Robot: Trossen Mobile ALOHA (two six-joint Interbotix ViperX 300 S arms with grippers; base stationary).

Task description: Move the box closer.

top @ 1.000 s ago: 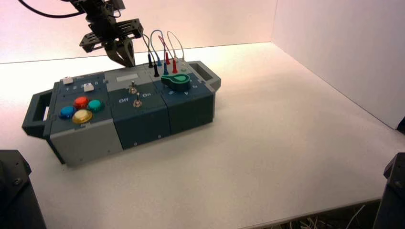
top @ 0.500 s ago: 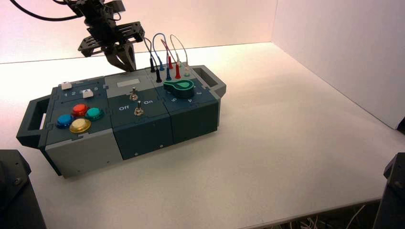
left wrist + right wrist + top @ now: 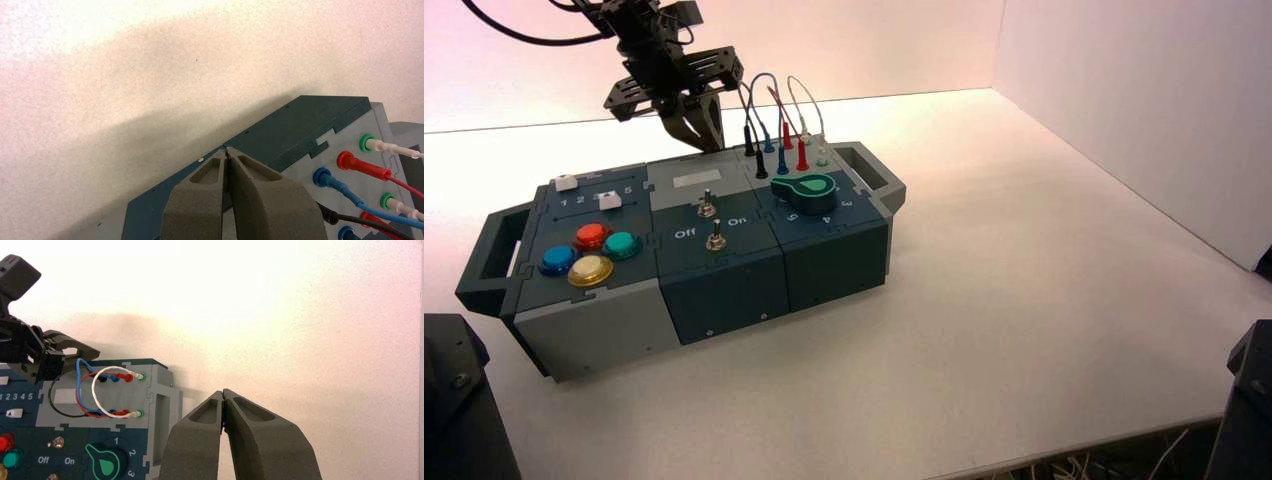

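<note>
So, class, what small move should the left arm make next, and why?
Probably a short further pull toward the robot: the left hand is shut at the far long side of the box, placed to drag it, and bare table lies between the box and the near edge.

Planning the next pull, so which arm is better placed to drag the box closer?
Probably the left: its tool is at the box's far edge. The right tool is off to the box's right.
</note>
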